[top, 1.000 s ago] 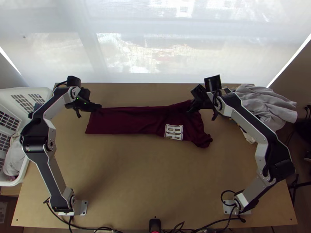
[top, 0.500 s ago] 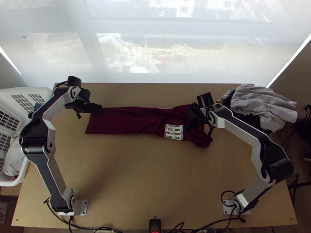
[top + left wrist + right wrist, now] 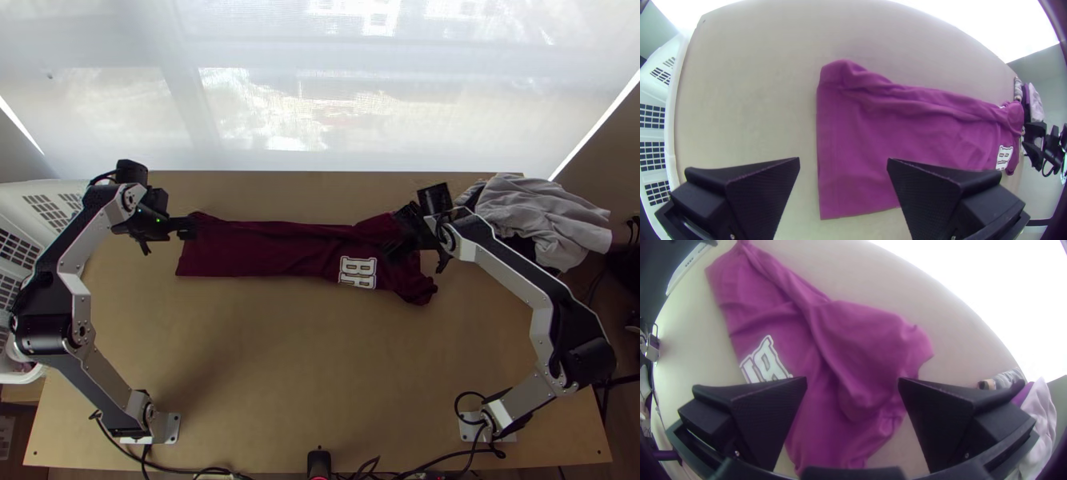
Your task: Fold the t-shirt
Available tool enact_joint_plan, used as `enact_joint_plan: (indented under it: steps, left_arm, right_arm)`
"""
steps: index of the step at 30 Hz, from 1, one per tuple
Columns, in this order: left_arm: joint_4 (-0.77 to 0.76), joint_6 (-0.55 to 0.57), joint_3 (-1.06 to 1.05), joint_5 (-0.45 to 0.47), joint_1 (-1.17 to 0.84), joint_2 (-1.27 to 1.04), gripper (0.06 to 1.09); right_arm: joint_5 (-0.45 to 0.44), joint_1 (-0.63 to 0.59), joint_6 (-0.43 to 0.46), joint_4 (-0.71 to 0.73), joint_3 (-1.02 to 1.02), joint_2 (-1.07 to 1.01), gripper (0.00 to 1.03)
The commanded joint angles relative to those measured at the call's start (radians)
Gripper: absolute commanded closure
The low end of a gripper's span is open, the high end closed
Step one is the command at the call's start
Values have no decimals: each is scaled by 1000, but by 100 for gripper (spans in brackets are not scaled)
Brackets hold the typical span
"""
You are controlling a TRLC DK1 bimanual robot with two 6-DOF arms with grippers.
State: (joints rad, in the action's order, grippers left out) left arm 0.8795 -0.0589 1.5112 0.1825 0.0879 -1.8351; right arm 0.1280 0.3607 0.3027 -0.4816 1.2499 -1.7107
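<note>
Left gripper: drawn back toward the table's left edge; we see its fingers parted, released.
Right gripper: shifted slightly toward the table's near side, also released over the bunched end.
T-shirt: long strip near the far edge, right end bunched.
Fold: with both ends free, we judge smoothing, then a crosswise fold, comes next.
</note>
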Motion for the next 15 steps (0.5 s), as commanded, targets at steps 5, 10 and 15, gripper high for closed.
enact_joint_plan:
  steps: [5, 10, 15]
  left_arm:
    - [-13, 8, -88, 0, -5, 19, 12]
    - [-45, 11, -95, -5, -16, -32, 12]
    - [-73, 11, -89, -14, -22, -72, 12]
  right_arm:
    - [-1, 66, -74, -89, 194, 40, 5]
    - [-1, 87, -79, -89, 175, -13, 5]
    - [-1, 96, -71, -80, 138, -41, 5]
